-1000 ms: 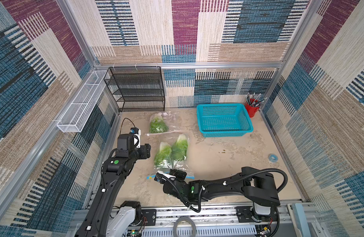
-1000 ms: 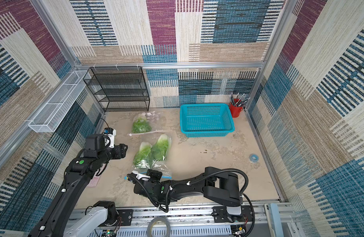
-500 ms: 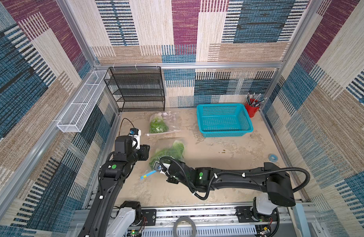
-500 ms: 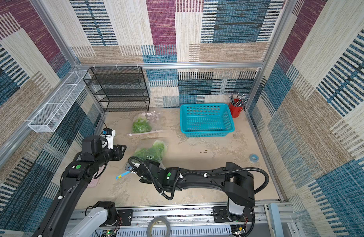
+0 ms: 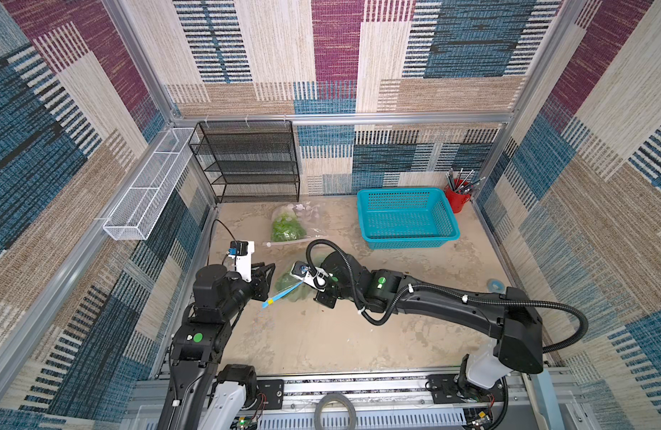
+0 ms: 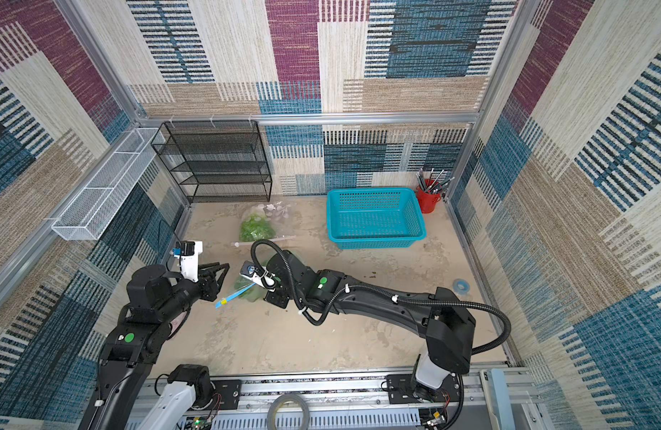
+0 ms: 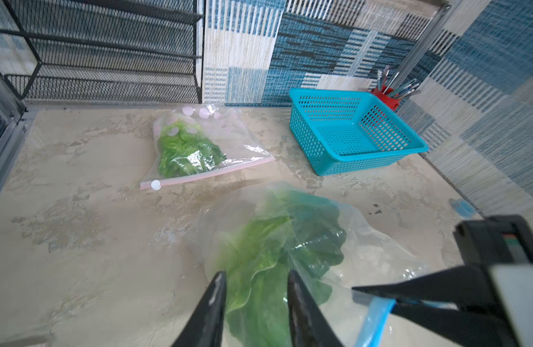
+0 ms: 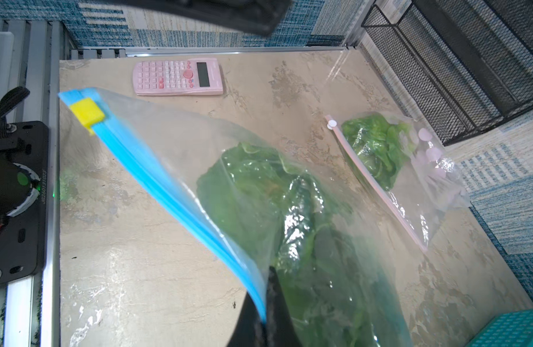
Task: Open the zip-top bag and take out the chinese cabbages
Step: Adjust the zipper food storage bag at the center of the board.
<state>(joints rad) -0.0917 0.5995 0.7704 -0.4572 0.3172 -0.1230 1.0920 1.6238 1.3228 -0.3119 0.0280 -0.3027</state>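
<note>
The right end effector (image 8: 266, 293) is clamped on the blue zip strip (image 8: 175, 192) of the zip-top bag (image 8: 229, 156). The chinese cabbages (image 8: 268, 192) sit inside, below that strip. The strip runs lengthwise toward the left end effector (image 7: 255, 275), whose jaws are apart and which is nearer the yellow slider (image 8: 86, 115).

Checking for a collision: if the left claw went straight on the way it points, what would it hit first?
Probably the blue-zip bag holding the chinese cabbages, right ahead of the left claw; exact gap unclear.

Open tabletop (image 5: 321, 342) in front; basket (image 5: 411, 244) and rack (image 5: 247, 178) behind.
</note>
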